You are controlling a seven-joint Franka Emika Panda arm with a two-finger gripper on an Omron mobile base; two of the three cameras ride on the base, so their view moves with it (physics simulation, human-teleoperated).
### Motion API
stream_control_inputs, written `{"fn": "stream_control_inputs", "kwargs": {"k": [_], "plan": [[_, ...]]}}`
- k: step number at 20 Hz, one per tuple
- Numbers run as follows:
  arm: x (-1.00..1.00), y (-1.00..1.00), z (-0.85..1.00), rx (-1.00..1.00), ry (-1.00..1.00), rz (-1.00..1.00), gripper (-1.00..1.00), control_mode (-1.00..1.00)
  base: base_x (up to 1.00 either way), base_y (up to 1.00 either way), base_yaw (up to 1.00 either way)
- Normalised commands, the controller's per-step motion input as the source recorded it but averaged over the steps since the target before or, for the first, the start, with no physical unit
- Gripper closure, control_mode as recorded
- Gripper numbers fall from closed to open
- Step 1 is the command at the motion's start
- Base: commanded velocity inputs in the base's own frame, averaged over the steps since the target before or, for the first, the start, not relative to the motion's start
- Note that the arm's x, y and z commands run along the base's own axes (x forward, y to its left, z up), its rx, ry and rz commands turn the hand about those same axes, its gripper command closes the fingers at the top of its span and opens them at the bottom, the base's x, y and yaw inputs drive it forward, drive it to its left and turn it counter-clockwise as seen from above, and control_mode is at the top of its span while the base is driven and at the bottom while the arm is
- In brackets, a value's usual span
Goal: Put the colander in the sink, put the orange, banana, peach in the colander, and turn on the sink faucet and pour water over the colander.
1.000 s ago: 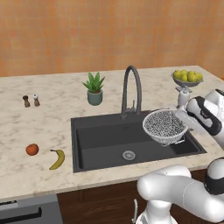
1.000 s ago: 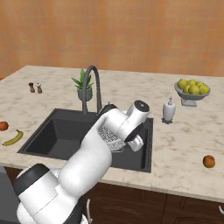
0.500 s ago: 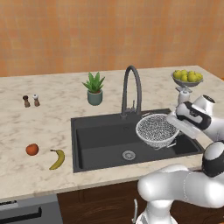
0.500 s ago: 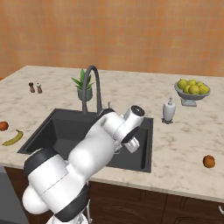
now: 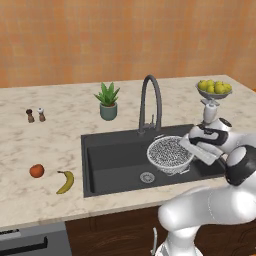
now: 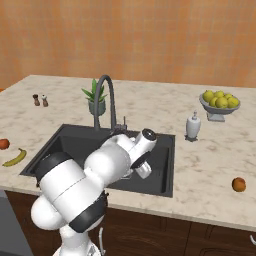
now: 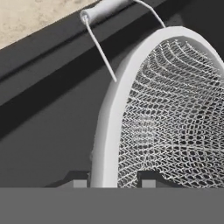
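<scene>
Colander (image 5: 169, 154): rim clamped between gripper (image 7: 114, 183) fingers, held tilted over sink (image 5: 112, 160). Faucet (image 5: 151, 102) behind it; banana (image 5: 65, 181) far off on counter.

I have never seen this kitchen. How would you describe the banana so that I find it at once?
Start from the dark sink set in the marble counter. On the counter to its left in the left base view, near the front edge, two fruits lie side by side but apart. The banana is the curved yellow one with dark tips, nearer the sink than the round orange-red fruit.
</scene>
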Motion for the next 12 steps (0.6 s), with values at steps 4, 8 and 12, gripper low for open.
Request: {"fn": "stream_control_inputs", "kwargs": {"k": [4,8,12], "plan": [[0.23,0.23,-0.33,0.04,0.0,0.0,1.0,-1.0,0.0,0.0,0.0],[0.23,0.03,-0.33,0.06,0.02,0.0,1.0,-1.0,0.0,0.0,0.0],[0.06,0.07,-0.4,0.04,0.01,0.02,1.0,-1.0,0.0,0.0,0.0]]}}
